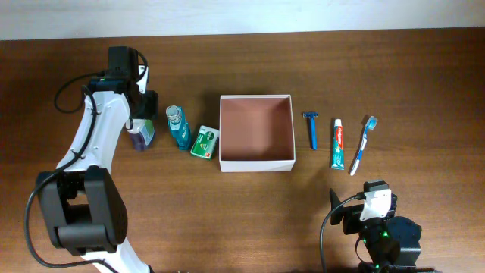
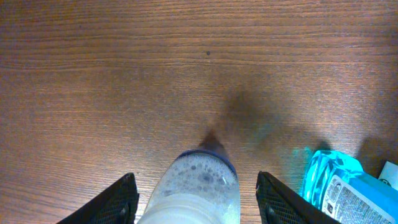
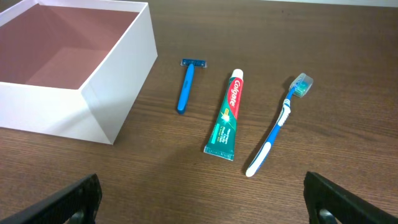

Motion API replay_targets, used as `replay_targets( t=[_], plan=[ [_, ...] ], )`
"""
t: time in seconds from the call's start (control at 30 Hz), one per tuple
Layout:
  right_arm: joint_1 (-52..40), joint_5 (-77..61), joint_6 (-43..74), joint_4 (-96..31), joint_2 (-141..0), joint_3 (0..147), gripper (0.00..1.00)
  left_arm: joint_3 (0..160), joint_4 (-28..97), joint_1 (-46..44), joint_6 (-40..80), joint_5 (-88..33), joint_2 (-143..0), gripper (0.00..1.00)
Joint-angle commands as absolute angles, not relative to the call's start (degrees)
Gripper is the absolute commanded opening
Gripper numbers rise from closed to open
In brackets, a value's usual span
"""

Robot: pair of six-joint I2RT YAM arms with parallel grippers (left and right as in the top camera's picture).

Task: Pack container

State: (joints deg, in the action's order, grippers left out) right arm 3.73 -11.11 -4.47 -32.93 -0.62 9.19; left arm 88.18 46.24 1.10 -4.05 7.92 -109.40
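The container (image 1: 256, 162) is a square white box with a pinkish-brown inside, empty, at the table's middle; it also shows in the right wrist view (image 3: 50, 109). My left gripper (image 1: 141, 121) is closed on a small clear bottle of foamy liquid (image 2: 200, 196). The bottle (image 1: 141, 139) stands left of the box. My right gripper (image 1: 370, 208) is open and empty (image 3: 202, 190) near the front edge, short of the toiletries.
A blue mouthwash bottle (image 1: 178, 127) (image 2: 339, 183) and a green packet (image 1: 204, 142) lie between the clear bottle and the box. Right of the box lie a blue razor (image 1: 311, 130) (image 3: 185, 87), a toothpaste tube (image 1: 337, 143) (image 3: 226, 115) and a toothbrush (image 1: 363, 144) (image 3: 277, 127).
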Motion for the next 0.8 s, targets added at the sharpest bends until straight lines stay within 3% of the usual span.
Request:
replay_targets(
  t=[0.0,0.17,0.47,0.6,0.77],
  plan=[
    [4.2,-11.6,-4.0,-32.9,-0.2,8.8,0.99,88.9,46.1,1.3,-3.9,7.2,-110.9,0.17],
    [4.2,-11.6,-4.0,-33.0,-0.2,8.8,0.99,88.9,47.9,1.3,-3.9,5.8,-111.0,0.39],
    [4.2,-11.6,-4.0,-33.0,-0.2,8.8,0.99,88.9,51.5,1.3,-3.9,5.8,-111.0,0.57],
    [4.2,-11.6,-4.0,-33.0,-0.2,8.8,0.99,88.9,53.1,1.3,-3.9,5.8,-111.0,0.99],
    [4.2,-11.6,-4.0,-32.9,-0.2,8.8,0.99,88.9,53.5,1.3,-3.9,5.8,-111.0,0.99]
  ],
)
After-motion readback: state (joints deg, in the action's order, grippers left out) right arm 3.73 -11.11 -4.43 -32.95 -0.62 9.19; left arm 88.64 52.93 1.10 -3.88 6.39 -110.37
